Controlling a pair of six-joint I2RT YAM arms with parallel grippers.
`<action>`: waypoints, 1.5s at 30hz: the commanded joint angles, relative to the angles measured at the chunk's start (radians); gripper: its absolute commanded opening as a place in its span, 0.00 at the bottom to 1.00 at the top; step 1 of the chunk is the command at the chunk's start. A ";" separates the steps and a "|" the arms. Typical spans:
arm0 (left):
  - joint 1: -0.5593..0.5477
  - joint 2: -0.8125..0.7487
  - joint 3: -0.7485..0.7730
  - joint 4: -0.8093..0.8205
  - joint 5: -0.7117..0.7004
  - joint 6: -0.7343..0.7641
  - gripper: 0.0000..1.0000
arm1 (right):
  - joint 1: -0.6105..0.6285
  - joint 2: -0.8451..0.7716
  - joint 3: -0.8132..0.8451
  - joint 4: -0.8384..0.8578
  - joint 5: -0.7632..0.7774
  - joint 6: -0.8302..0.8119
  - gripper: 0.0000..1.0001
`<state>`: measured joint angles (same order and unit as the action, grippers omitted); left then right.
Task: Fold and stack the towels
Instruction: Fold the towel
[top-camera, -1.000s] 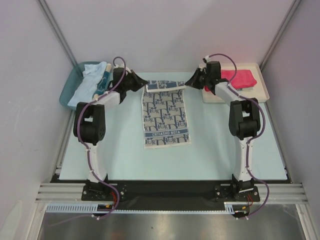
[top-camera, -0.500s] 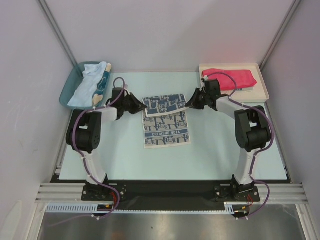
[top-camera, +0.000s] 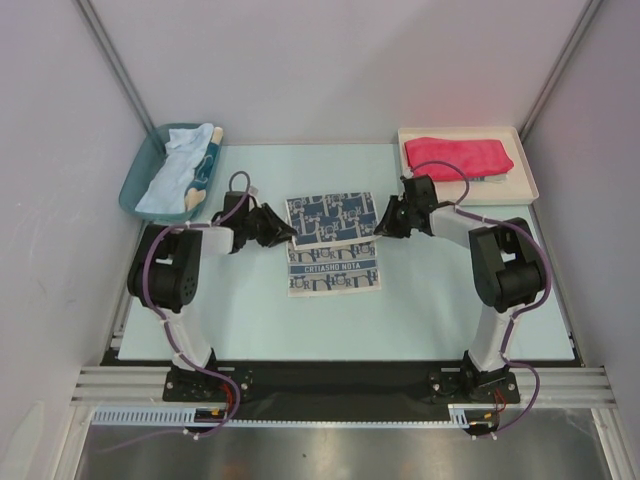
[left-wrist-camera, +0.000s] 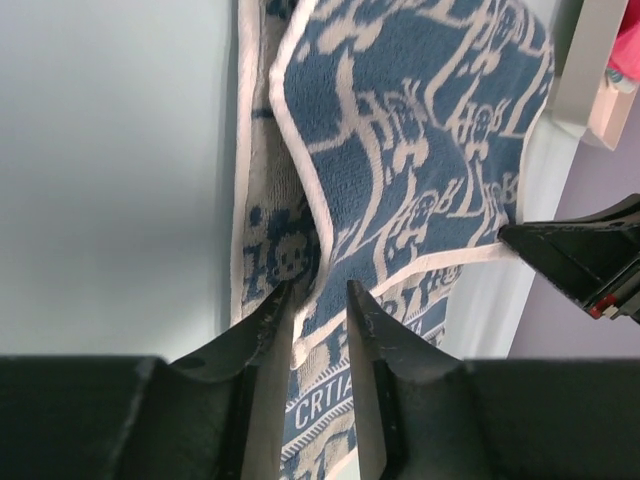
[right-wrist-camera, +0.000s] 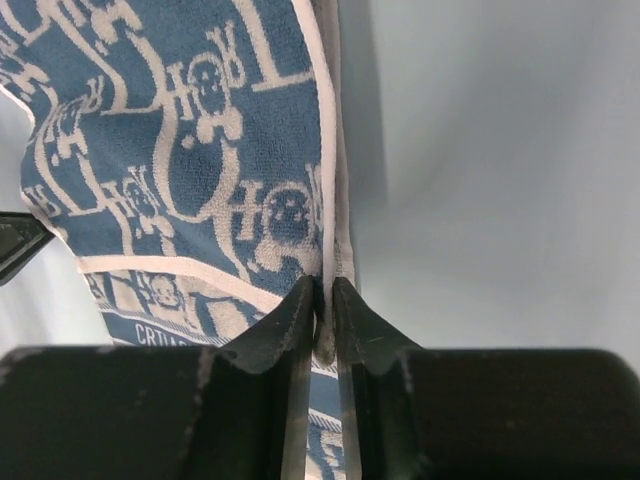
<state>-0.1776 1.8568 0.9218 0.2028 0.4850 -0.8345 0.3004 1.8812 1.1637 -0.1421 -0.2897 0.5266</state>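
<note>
The blue-and-white patterned towel lies mid-table with its far part folded over toward me, and the lettered band still shows at its near end. My left gripper is at the fold's left corner. In the left wrist view its jaws stand open, with the towel lying loose between them. At the right corner, my right gripper is shut on the towel's white hem. A red-pink towel rests on the white tray. A pale blue towel lies in the teal bin.
The white tray stands at the back right and the teal bin at the back left. Grey walls close in both sides and the back. The right gripper's tip shows in the left wrist view.
Both grippers have carried the towel's far edge toward me and down, folding it over the near part. The left jaws have opened and let go of their corner.
</note>
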 joint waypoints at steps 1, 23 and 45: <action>-0.026 -0.050 -0.012 0.008 0.014 0.035 0.33 | 0.012 -0.025 -0.002 0.016 0.040 -0.022 0.19; -0.080 -0.125 -0.018 -0.117 -0.103 0.098 0.00 | 0.022 -0.065 -0.009 0.006 0.075 -0.031 0.00; -0.080 -0.413 -0.147 -0.224 -0.077 0.120 0.00 | 0.108 -0.329 -0.125 -0.093 0.159 -0.043 0.00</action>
<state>-0.2516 1.4990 0.8089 -0.0044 0.3977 -0.7410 0.3935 1.5997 1.0595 -0.2249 -0.1608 0.4934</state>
